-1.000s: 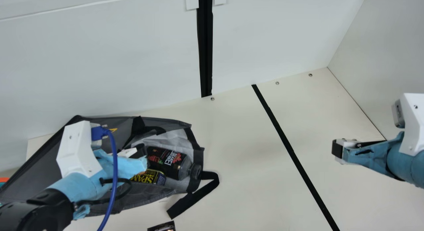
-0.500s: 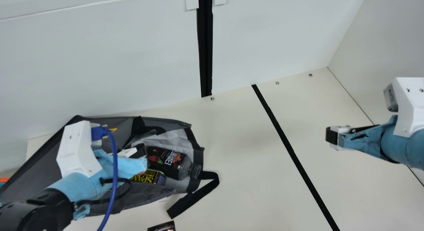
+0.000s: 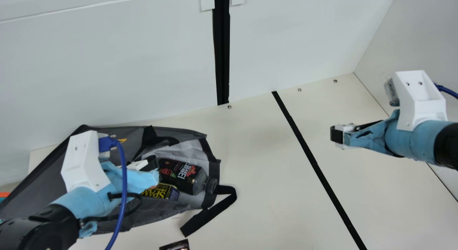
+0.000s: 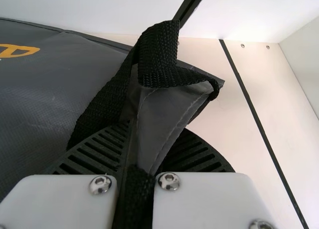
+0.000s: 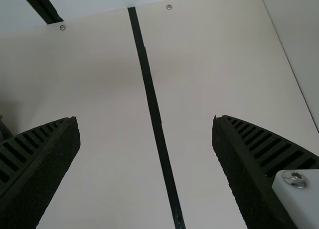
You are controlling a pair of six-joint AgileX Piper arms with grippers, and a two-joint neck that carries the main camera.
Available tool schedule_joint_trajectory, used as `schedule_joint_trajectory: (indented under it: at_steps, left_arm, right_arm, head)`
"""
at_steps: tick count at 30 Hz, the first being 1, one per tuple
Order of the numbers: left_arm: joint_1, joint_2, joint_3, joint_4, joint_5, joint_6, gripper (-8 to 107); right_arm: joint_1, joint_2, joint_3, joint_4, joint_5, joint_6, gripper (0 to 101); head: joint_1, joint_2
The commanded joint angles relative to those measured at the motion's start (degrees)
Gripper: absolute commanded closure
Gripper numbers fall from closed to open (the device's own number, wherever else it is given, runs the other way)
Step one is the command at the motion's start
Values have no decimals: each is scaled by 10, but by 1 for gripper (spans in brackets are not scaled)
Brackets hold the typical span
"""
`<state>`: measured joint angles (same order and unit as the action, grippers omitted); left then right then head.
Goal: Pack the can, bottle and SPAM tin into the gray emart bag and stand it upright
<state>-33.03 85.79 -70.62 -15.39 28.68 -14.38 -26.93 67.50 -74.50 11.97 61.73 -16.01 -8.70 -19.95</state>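
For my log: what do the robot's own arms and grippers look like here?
The left arm and right arm have black joints, light-blue wrapping, angular white brackets and blue cables. The left gripper and right gripper have black ribbed fingers and white blocks with metal screws.

In the main view we get soft, even light across the pale wall (image 3: 107,71) and worktop (image 3: 257,192), with a faint, blurry-edged shadow on the latter. The bag (image 3: 39,178) sits darker, its folds in shade. Our left wrist view is brighter, the wall almost white, and a screw (image 4: 169,181) glints. Our right wrist view looks dimmer, the worktop greyish, with a murky shadow at the left edge.
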Motion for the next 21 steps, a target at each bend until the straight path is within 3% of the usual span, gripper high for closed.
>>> schedule_joint_trajectory:
  at_steps: [1, 21]
  left_arm:
    - [0, 0, 0, 0, 0, 0, 107]
    - [0, 0, 0, 0, 0, 0, 107]
  right_arm:
    - [4, 6, 0, 8, -7, -8, 6]
    - [27, 60, 32, 150, -48, -170, 6]
  head:
    - [-13, 0]
    - [-13, 0]
